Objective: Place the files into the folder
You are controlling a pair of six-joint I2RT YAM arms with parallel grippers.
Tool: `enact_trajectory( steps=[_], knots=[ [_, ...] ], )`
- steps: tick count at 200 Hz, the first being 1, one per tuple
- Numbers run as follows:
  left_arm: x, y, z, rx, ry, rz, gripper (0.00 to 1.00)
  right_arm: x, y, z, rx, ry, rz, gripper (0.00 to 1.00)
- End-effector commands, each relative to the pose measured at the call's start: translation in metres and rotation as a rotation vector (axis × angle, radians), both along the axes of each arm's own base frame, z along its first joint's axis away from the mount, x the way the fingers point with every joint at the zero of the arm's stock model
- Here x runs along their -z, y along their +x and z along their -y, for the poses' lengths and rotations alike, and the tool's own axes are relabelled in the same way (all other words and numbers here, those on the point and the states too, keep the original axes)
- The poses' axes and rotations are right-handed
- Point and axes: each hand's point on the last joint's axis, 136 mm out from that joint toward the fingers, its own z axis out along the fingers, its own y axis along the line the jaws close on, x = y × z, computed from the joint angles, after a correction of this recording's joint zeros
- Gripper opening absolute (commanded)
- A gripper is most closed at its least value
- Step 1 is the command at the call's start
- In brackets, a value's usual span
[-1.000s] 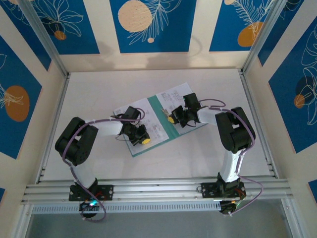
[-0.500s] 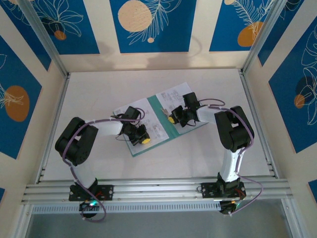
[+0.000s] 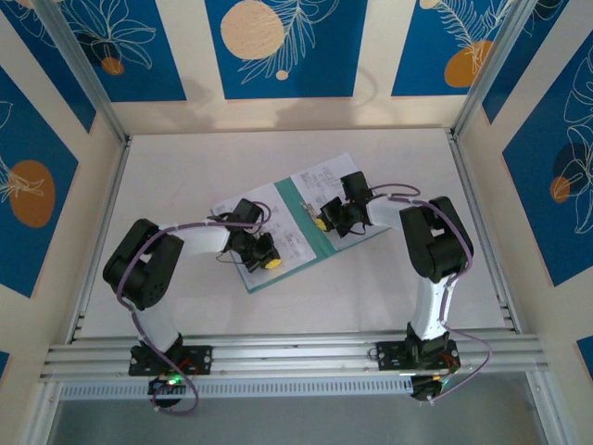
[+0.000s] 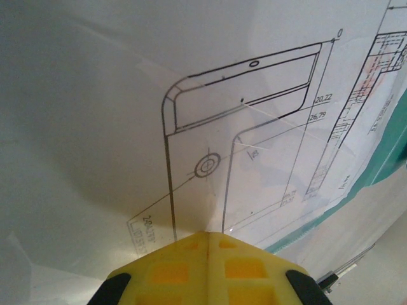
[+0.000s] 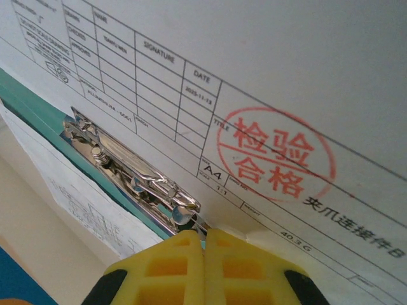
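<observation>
— Where is the thin teal-green card folder (image 3: 298, 209)?

— It lies open and flat, askew on the pale table (image 3: 185, 167), with white printed paper sheets (image 3: 320, 178) spread over both its leaves. Teal shows along the folder's spine and its near edge.

— And your left gripper (image 3: 270, 262)?

— Over the folder's left leaf, close to the near edge. My yellow fingers (image 4: 172, 273) are pressed together, tips down on a sheet bearing a line drawing. From my wrist, a paper corner runs right up to the tips; whether it is caught between them, I cannot tell.

— The right gripper (image 3: 321, 223)?

— Over the folder's right leaf, just beside the spine. Its yellow fingers (image 5: 248, 273) are closed against each other too, tips on a sheet at the end of the silver metal spring clip (image 5: 133, 171) fixed along the folder's spine. A round red ink stamp (image 5: 275, 155) sits on that sheet, just beyond the clip.
</observation>
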Motion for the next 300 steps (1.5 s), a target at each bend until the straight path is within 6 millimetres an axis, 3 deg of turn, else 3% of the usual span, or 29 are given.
enact_trajectory(
  steps=[1, 152, 300],
  knots=[
    [0.023, -0.018, -0.017, -0.005, 0.095, -0.078, 0.04, 0.066, -0.039, 0.039, 0.042, -0.233, -0.199, 0.0],
    [0.022, -0.018, -0.017, -0.003, 0.098, -0.073, 0.03, 0.081, -0.069, 0.043, 0.012, -0.387, -0.359, 0.0],
    [0.019, -0.017, -0.017, 0.0, 0.094, -0.065, 0.03, 0.072, -0.087, 0.036, -0.015, -0.585, -0.54, 0.0]
  ],
)
